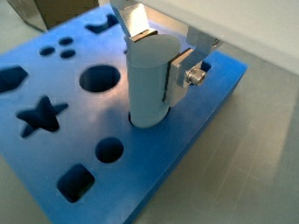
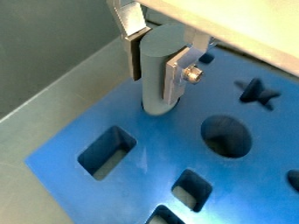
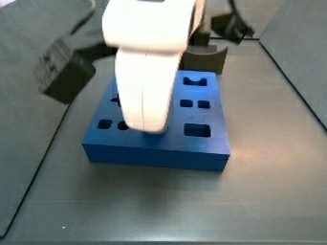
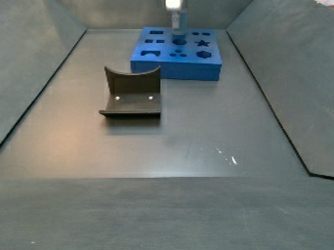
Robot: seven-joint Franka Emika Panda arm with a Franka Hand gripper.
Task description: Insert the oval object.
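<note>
Pale, smooth plastic, the oval object (image 1: pixel 149 83) looks rigid, light and a bit slippery; my gripper (image 1: pixel 166 54) pinches its upper part, holding it upright with its lower end at the blue block (image 1: pixel 176 166), so I'd grip high and firmly.

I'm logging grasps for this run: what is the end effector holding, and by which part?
The end effector holds the oval object upright by its upper part, fingers on opposite sides, lower end at the blue block.
</note>
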